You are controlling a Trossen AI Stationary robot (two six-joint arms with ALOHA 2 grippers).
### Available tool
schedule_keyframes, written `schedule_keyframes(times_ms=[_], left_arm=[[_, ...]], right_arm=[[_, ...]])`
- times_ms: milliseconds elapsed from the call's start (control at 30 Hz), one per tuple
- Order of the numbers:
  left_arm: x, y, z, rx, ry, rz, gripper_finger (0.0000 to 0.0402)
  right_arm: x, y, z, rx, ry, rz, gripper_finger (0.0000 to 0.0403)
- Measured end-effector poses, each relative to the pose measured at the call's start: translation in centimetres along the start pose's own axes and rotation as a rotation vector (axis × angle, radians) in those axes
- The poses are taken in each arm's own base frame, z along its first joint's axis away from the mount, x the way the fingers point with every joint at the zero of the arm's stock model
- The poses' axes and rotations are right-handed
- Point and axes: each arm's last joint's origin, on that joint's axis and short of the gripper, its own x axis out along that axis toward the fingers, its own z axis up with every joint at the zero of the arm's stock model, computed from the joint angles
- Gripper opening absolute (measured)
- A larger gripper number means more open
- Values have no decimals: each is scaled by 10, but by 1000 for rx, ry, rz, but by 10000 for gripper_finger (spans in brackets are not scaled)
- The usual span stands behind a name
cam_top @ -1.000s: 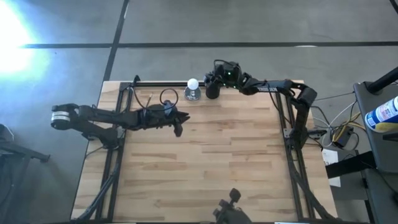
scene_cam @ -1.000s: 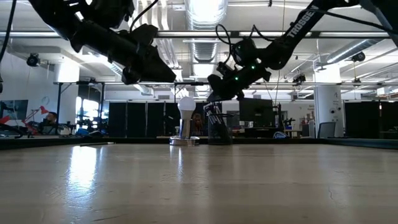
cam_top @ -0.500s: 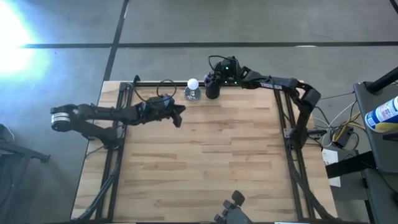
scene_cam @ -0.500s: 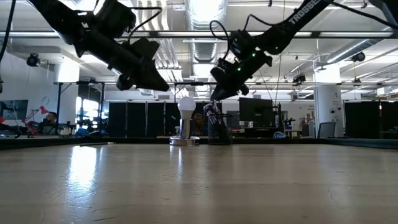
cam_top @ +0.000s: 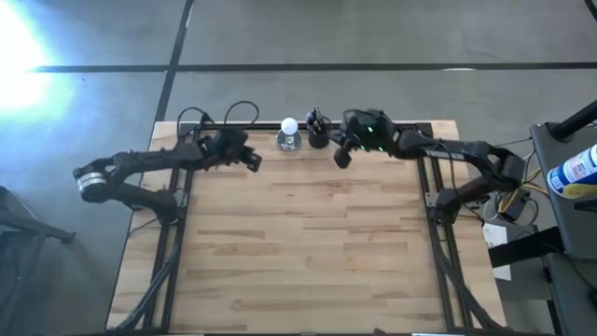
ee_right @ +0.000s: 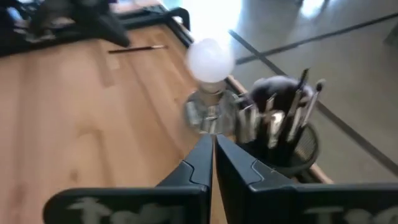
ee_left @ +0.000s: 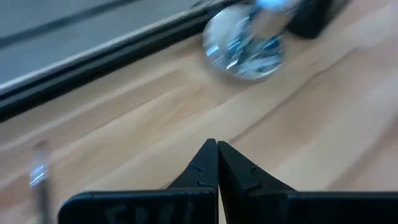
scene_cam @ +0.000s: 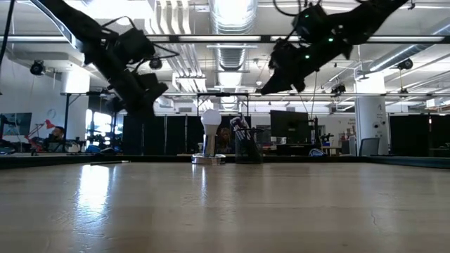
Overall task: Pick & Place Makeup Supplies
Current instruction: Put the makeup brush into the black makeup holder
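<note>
change, right arm: a second ago the right end effector (cam_top: pixel 341 159) hung right over the black cup (cam_top: pixel 318 138) at the far edge of the tabletop (cam_top: pixel 308 243); it now sits beside the cup, nearer the right side, and raised clear of it in the low view
change, left arm: the left end effector (cam_top: pixel 253 161) has pulled back from mid-tabletop toward the far left corner
meaning: judging by the cup's contents, a brush has probably just gone in; both arms look to be between picks
makeup brushes: a bunch (ee_right: pixel 283 118) stands upright in the cup, just beside the white ball on its clear base (ee_right: pixel 209 81)
stray brush: one thin brush (ee_right: pixel 137 48) lies flat on the tabletop near the far left corner, apart from the cup, not yet stowed; the left arm is the nearer one
left end effector state: fingers pressed together, nothing between them, hovering above bare wood
right end effector state: fingers together, empty, touching nothing, pointed toward ball and cup
</note>
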Motion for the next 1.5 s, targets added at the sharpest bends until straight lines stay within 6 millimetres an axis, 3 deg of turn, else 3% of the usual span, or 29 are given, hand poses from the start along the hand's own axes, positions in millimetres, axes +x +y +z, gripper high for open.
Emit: schedule_keyframes(times_ms=[333, 600, 800, 1067, 1233, 1500], left_arm=[[5, 40, 6, -53, 230, 194, 17], [34, 76, 24, -90, 329, 305, 78], [61, 92, 39, -70, 373, 365, 94], [85, 105, 34, -61, 484, 399, 94], [90, 109, 31, -65, 502, 402, 91], [92, 117, 32, -101, 477, 399, 17]], right_arm=[[-40, 16, -37, 42, -161, 53, 12], [-45, 16, -47, 64, -168, 55, 12], [-44, 17, -48, 64, -162, 57, 12], [-44, 23, -50, 50, -159, 79, 12], [-44, 24, -50, 44, -159, 84, 12], [-44, 26, -50, 41, -161, 92, 12]])
